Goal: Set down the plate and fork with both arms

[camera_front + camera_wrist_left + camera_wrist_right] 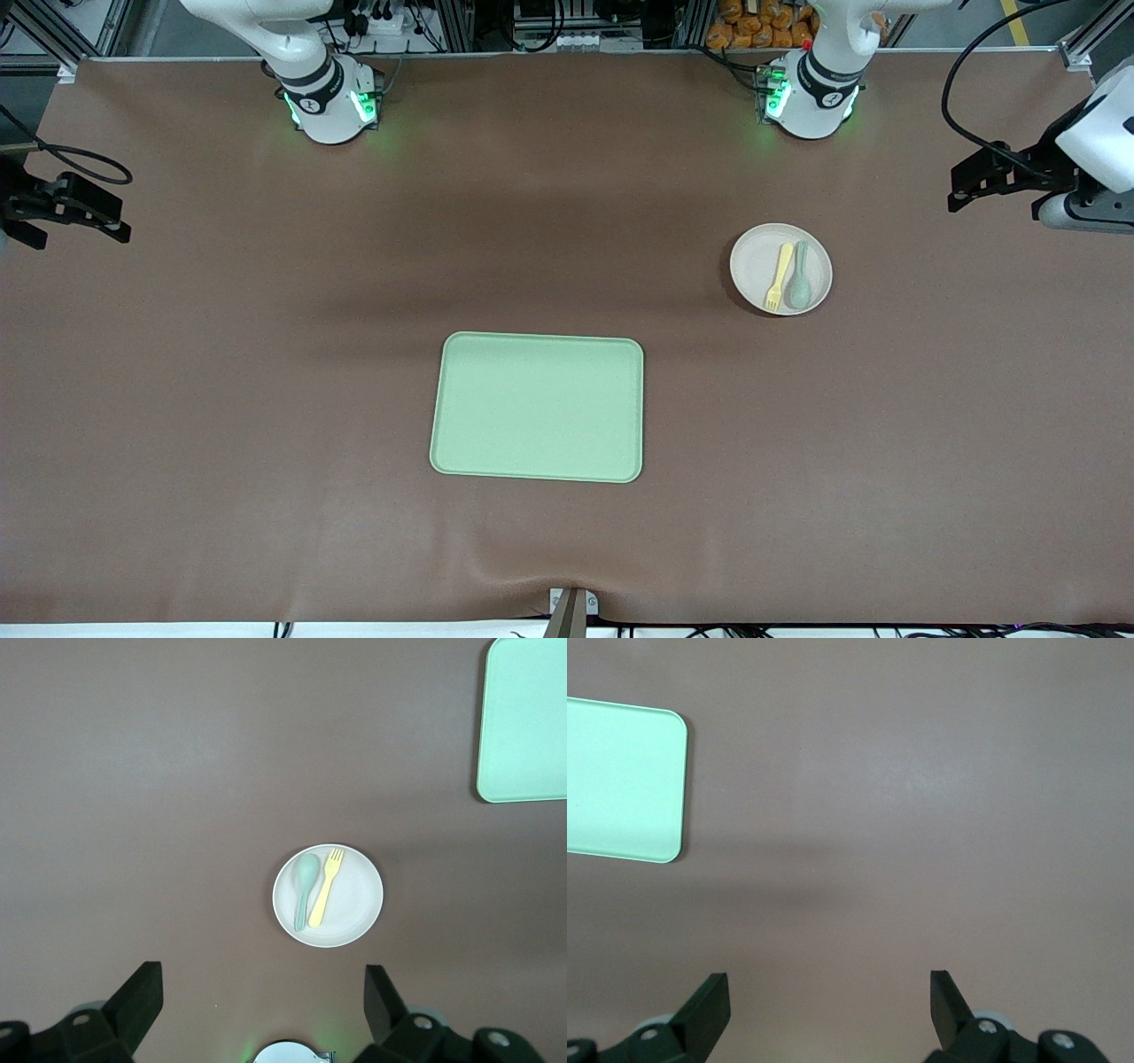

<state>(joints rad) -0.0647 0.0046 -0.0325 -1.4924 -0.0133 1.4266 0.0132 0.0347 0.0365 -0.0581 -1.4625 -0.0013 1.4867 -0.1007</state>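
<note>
- A small round pale beige-pink matte plate point(760, 270) lay on the brown table point(266, 399) in the right middle of the front view, toward the left arm's end.
- On it, side by side, lay a small pale yellow plastic fork point(780, 276) and a grey-green spoon point(800, 277).
- A rectangular light-green tray point(538, 408) sat empty at the lower centre of the frame, nearer the camera than the plate and well apart from it.
- The left gripper point(263, 997) hung at the right edge, fingers spread wide, holding nothing.
- The right gripper point(830, 1001) waited at the left edge, likewise wide and empty.
- The plate looked light, stiff and smooth; its low rim seemed the best hold.
- The fork looked light and likely to slip; its handle's middle seemed best.
</note>
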